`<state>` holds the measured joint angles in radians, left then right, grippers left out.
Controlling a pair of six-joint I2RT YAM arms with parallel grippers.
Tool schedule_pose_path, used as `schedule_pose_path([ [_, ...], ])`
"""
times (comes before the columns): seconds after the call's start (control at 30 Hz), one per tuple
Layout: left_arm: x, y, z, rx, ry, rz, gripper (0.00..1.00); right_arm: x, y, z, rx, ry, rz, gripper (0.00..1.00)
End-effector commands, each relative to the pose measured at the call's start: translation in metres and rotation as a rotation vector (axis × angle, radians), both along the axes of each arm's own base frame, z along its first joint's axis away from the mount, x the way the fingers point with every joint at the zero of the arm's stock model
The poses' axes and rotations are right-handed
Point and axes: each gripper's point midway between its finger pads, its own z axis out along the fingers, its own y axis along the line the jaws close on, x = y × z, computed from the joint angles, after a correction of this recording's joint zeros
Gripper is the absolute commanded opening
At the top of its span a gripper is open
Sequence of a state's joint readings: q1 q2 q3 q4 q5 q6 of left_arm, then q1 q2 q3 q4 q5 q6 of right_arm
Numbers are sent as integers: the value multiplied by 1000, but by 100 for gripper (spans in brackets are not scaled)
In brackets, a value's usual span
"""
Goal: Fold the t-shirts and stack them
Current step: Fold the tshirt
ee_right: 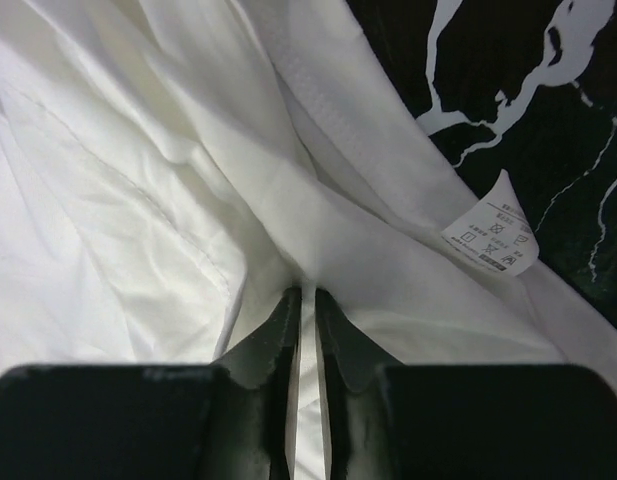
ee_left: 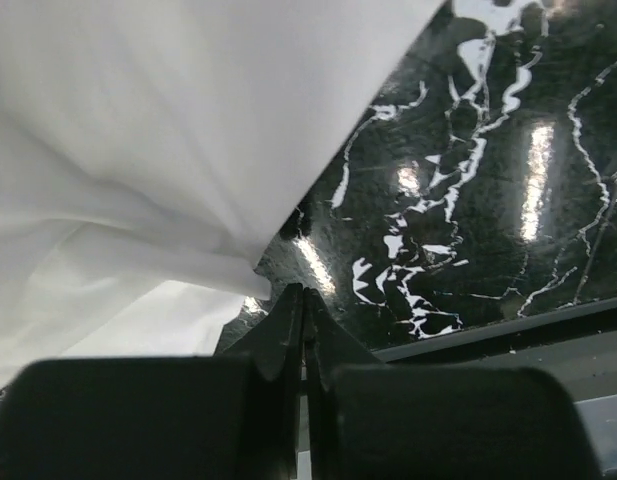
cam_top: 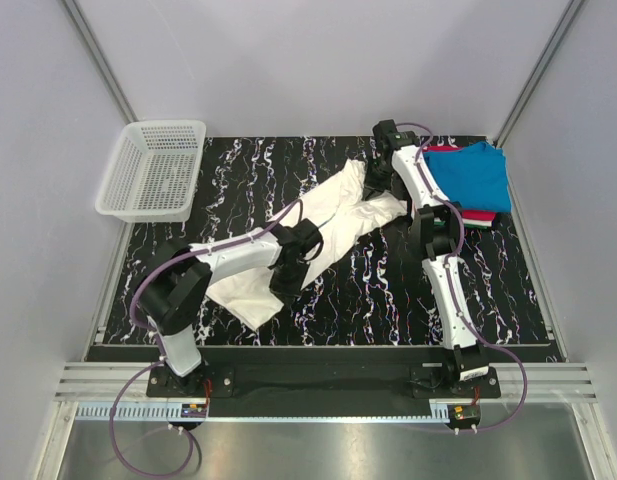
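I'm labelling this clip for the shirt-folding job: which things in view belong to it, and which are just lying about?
Belong to the job:
white t-shirt, held by left gripper and right gripper
blue t-shirt, on top of red t-shirt

Just lying about:
white mesh basket, back left

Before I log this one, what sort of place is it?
Probably a lab robot cell, not a home: plain grey walls, a black marble-patterned table, left arm and right arm bolted at its near edge, a white t-shirt between them.
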<state>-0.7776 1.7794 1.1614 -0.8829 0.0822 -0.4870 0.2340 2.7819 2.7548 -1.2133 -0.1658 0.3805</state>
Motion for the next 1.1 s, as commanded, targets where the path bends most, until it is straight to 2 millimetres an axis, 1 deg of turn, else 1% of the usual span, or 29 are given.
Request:
schedule_pose_path([
  [0.0,26,-15,42,-70,-151,-23,11,22,-21,34,-50,-131,16,20],
  [0.03,33,-15,54,-80,-191,-17,16,23,-20,47,-43,-156,21,20],
  [0.07,39,-19,65,-96,-216,-15,21,25,-18,82,-25,-218,17,20],
  [0.1,49,-14,72,-76,-262,-6,32,27,-17,102,-6,-255,16,24],
  [0.13,57,-11,78,-77,-280,15,34,22,-11,117,29,-269,35,29],
  [0.17,67,-12,88,-94,-307,29,34,18,-8,152,56,-326,41,30],
  [0.23,84,-5,100,-98,-347,78,35,6,-2,176,103,-338,57,31],
  [0.27,95,-8,114,-121,-381,88,37,-2,-2,202,120,-373,65,33],
  [0.33,110,-6,126,-122,-419,90,41,-17,2,215,155,-363,91,35],
  [0.37,120,-11,136,-139,-442,88,41,-26,2,236,171,-391,92,35],
  [0.43,129,-16,141,-156,-432,58,41,-41,10,240,236,-350,104,36],
  [0.47,142,-23,142,-156,-434,56,41,-51,13,247,249,-342,104,37],
  [0.5,148,-25,141,-149,-427,56,41,-62,12,241,247,-292,91,37],
  [0.53,156,-19,139,-134,-410,74,41,-73,13,225,234,-221,77,37],
  [0.57,168,-22,146,-143,-429,86,41,-85,13,228,222,-209,81,37],
  [0.6,178,-16,135,-123,-402,118,41,-97,23,221,202,-187,107,37],
  [0.63,182,-14,133,-121,-391,132,41,-108,19,197,138,-135,107,36],
  [0.67,185,-11,132,-127,-384,144,41,-118,22,199,125,-138,120,37],
  [0.7,189,-1,130,-123,-378,162,41,-120,34,194,128,-156,142,37],
  [0.73,192,7,128,-105,-385,173,41,-131,31,166,109,-88,121,37],
  [0.8,190,31,115,-72,-358,207,41,-127,30,149,119,-86,94,37],
  [0.83,191,38,118,-87,-374,226,41,-130,27,131,103,-52,79,38],
  [0.87,181,51,101,-72,-333,247,41,-129,28,116,98,-25,79,38],
  [0.9,180,64,96,-89,-311,291,41,-127,30,106,96,-10,84,40],
  [0.93,172,72,88,-92,-295,303,41,-121,28,101,82,-15,88,40],
  [0.97,170,79,84,-85,-290,316,41,-118,29,87,67,5,92,40],
  [1.0,169,89,79,-63,-289,325,41,-111,29,84,59,-5,94,40],
  [1.03,163,94,72,-49,-281,323,41,-107,25,79,30,-11,95,40],
  [1.07,160,96,68,-44,-275,319,41,-104,24,66,14,9,93,40],
])
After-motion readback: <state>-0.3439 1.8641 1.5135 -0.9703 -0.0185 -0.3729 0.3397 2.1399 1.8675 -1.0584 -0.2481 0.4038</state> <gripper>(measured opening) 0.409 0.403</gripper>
